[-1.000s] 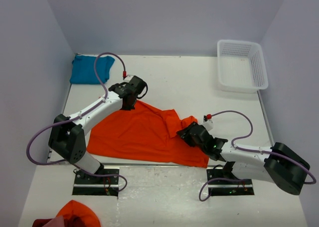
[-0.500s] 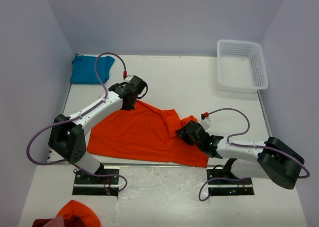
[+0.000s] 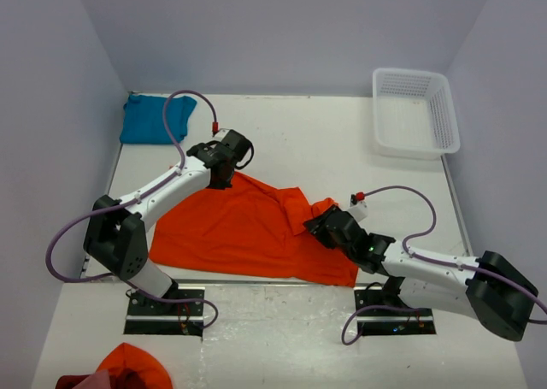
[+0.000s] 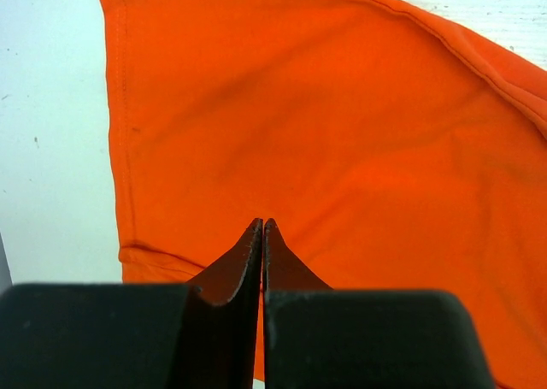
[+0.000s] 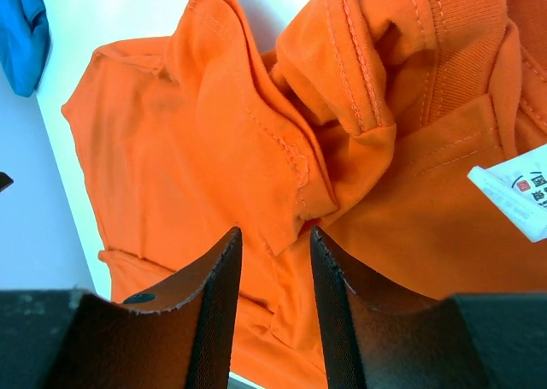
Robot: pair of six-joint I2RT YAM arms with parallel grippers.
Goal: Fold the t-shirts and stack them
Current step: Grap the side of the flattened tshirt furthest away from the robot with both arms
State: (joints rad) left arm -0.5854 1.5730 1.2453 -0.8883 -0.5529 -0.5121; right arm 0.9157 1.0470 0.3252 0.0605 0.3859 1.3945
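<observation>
While your left gripper (image 4: 261,228) sits pressed together at the 12 o'clock corner of the orange t-shirt (image 3: 231,231), your right gripper (image 5: 275,235) stands apart over bunched fabric at its 3 o'clock edge. Your teal-blue t-shirt (image 3: 154,120) lies folded in the 11 o'clock corner of the table (image 3: 325,141).

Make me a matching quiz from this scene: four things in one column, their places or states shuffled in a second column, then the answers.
Column one:
1. orange t-shirt
2. teal-blue t-shirt
3. white basket
4. left gripper

Column two:
A. far right corner of the table
B. jaws shut
C. spread across the near middle
D. far left corner

Pairs: 1-C, 2-D, 3-A, 4-B
</observation>
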